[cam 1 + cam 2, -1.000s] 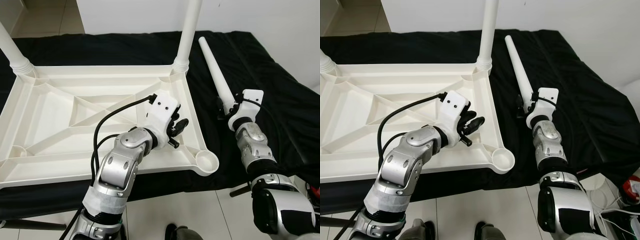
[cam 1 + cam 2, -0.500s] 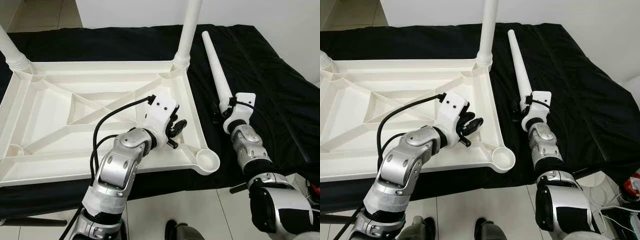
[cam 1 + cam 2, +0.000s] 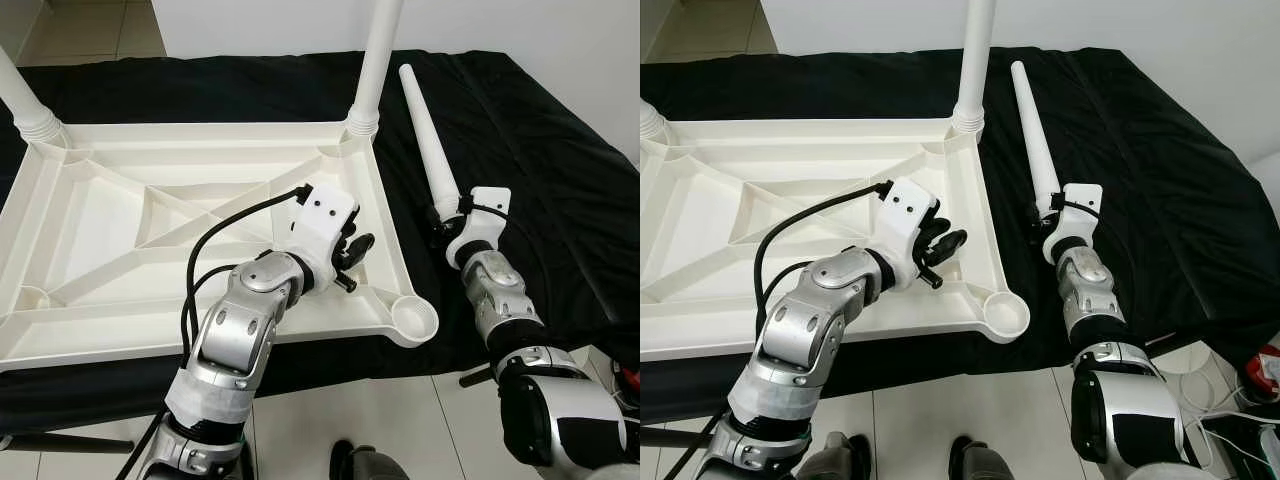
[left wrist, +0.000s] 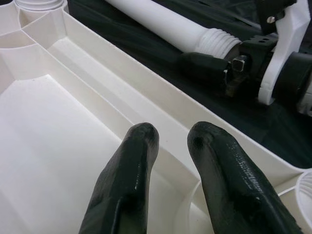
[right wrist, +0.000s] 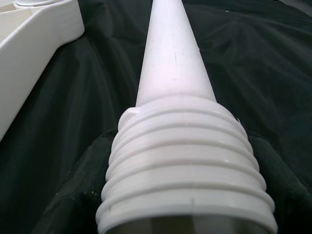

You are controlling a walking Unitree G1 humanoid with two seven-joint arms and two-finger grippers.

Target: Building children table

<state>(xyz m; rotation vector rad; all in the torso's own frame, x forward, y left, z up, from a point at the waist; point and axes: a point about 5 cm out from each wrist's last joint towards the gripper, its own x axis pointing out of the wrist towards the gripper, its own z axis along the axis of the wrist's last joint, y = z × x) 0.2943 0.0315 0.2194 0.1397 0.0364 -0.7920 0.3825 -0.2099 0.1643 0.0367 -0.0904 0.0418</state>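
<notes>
Our right gripper [image 3: 440,218] is clamping the threaded end of the loose white plastic leg [image 3: 425,135] lying on black cloth [image 3: 540,140], beside the upturned white tabletop [image 3: 150,240]; our left gripper [image 4: 173,139], narrowly parted, is hovering over its rim.

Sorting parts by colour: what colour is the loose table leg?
White; the loose table leg shows best in the right wrist view.

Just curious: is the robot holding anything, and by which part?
The right gripper holds the loose table leg at its threaded end. The left gripper holds nothing.
</notes>
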